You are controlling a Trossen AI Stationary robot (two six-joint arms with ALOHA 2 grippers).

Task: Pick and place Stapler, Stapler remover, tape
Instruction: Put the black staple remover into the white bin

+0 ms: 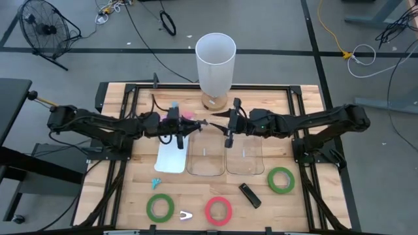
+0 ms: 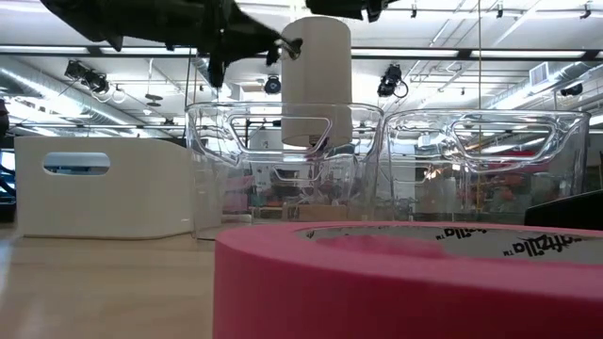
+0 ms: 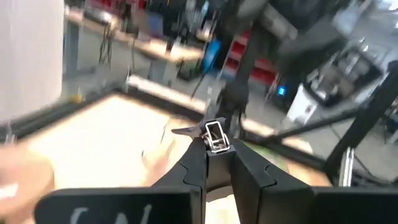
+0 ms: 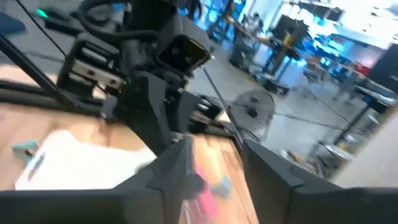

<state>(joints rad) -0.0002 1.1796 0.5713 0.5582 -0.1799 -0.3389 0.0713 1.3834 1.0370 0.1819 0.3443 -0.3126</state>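
My left gripper (image 1: 198, 124) is shut on a small silvery metal piece (image 3: 213, 135), high above the white tray (image 1: 171, 156) and the left clear bin (image 1: 206, 160). My right gripper (image 1: 226, 128) is open and empty, facing the left gripper from the right, above the clear bins. A black stapler (image 1: 249, 194) lies flat near the front. A silver staple remover (image 1: 186, 214) lies between a green tape roll (image 1: 160, 207) and the red-pink roll (image 1: 219, 210), which fills the low view (image 2: 396, 282). A second green roll (image 1: 281, 179) lies flat at the right. My left gripper pinches the silvery metal piece (image 3: 216, 144) between its two fingertips (image 3: 198, 158). The fingers lie about level and point toward the table's right. The piece sticks out past the fingertips, lifted clear of the table and the bins (image 2: 290, 44).
A tall white cylinder bin (image 1: 215, 59) stands at the table's far middle. Two clear bins (image 1: 245, 156) stand side by side at the centre, next to the white tray. A small teal item (image 1: 157, 184) lies near the tray's front. A pink item (image 1: 188, 115) lies behind the left gripper.
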